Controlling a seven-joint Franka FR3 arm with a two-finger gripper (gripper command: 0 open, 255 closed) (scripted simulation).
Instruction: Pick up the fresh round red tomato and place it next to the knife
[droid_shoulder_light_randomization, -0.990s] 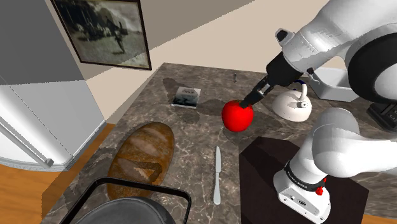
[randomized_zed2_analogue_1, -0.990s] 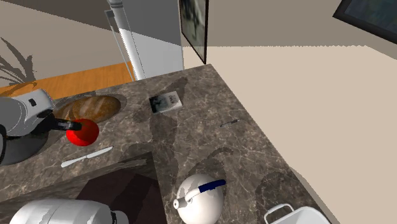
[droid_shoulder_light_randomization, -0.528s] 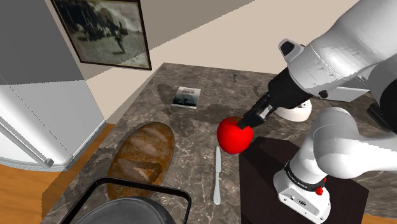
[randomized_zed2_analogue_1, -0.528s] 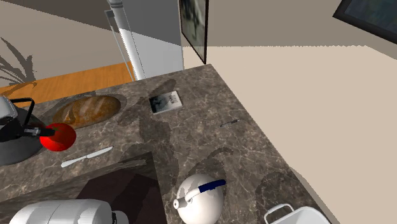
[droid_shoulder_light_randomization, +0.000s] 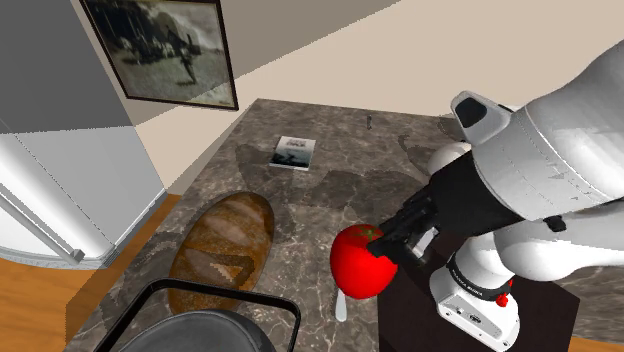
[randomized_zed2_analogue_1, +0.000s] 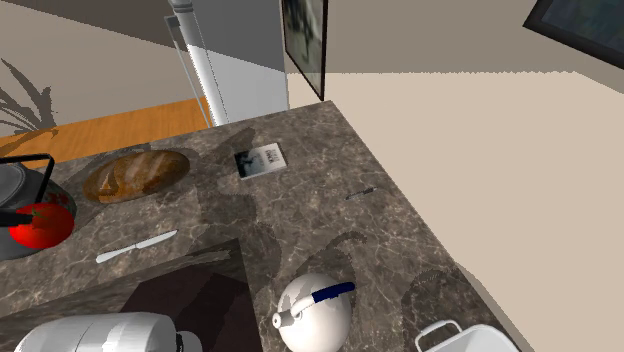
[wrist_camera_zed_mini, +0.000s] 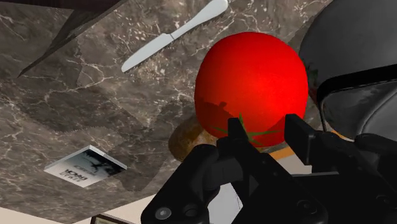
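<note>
As gripper (wrist_camera_zed_mini: 266, 132) clasps tomato (droid_shoulder_light_randomization: 358, 268), knife (droid_shoulder_light_randomization: 340, 306) seems mostly hidden in shoulder view.

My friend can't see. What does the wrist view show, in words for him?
The black pincer clasps a round red tomato over a dark marbled counter. A pale knife lies on the counter beyond it.

1. The tomato (droid_shoulder_light_randomization: 358, 265) sits clasped between the gripper's (droid_shoulder_light_randomization: 392, 243) fingers, above the counter (droid_shoulder_light_randomization: 300, 195).
2. The knife (wrist_camera_zed_mini: 175, 35) lies on the counter just beyond the gripper.
3. The bread loaf (droid_shoulder_light_randomization: 225, 250) lies past the knife, and the booklet (droid_shoulder_light_randomization: 293, 152) lies well apart from the gripper.
</note>
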